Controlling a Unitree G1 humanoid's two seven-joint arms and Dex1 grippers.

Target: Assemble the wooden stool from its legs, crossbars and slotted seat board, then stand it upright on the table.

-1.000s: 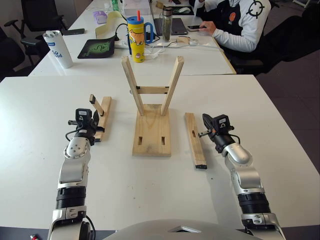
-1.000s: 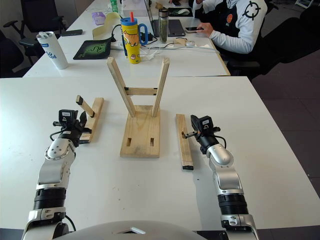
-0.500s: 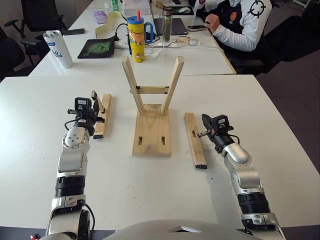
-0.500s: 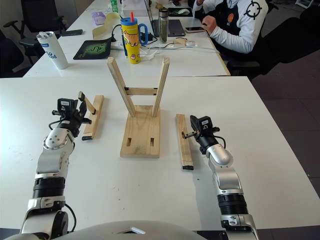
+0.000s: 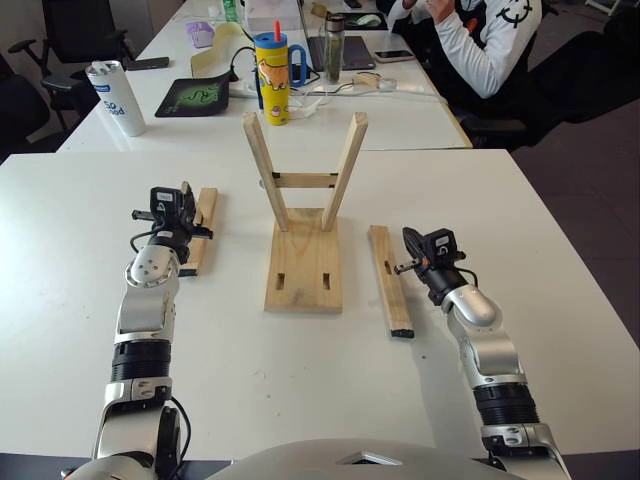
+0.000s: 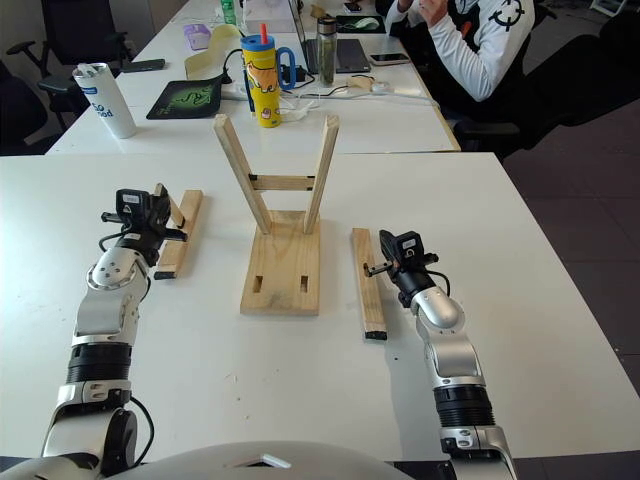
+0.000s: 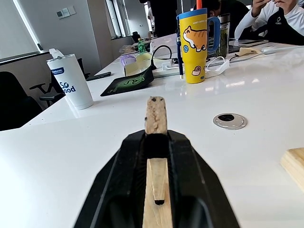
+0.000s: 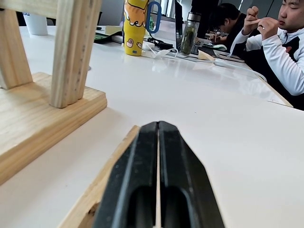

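a: where's the stool?
b: half built. the slotted seat board [image 5: 305,262] lies flat mid-tabletop [image 5: 80,300]. two upright legs [image 5: 262,170] stand in its far slots, leaning apart at the top and joined by a crossbar [image 5: 306,181]. the two near slots [image 5: 282,281] hold nothing.

a: and the left pincer [image 7: 156,137]?
b: it's clamped on a narrow wooden strip [image 7: 156,111], whose end pokes out past the fingertips. the left loose leg [image 5: 203,225] lies flat on the tabletop just beside it, on the seat board side. i cannot tell if the strip is joined to that leg.

a: and the right pincer [image 8: 158,128]?
b: its fingers are pressed together with nothing between them. it sits low, just beside the right loose leg [image 5: 389,280], which lies flat alongside the seat board.

a: any containers?
b: yes, on the far tabletop. there's a yellow tumbler [image 5: 275,62] with a blue handle, a lid and a straw, a white cup [image 5: 118,97] and a dark bottle [image 5: 333,47]. all three stand upright, and i can see green tea leaves inside the bottle.
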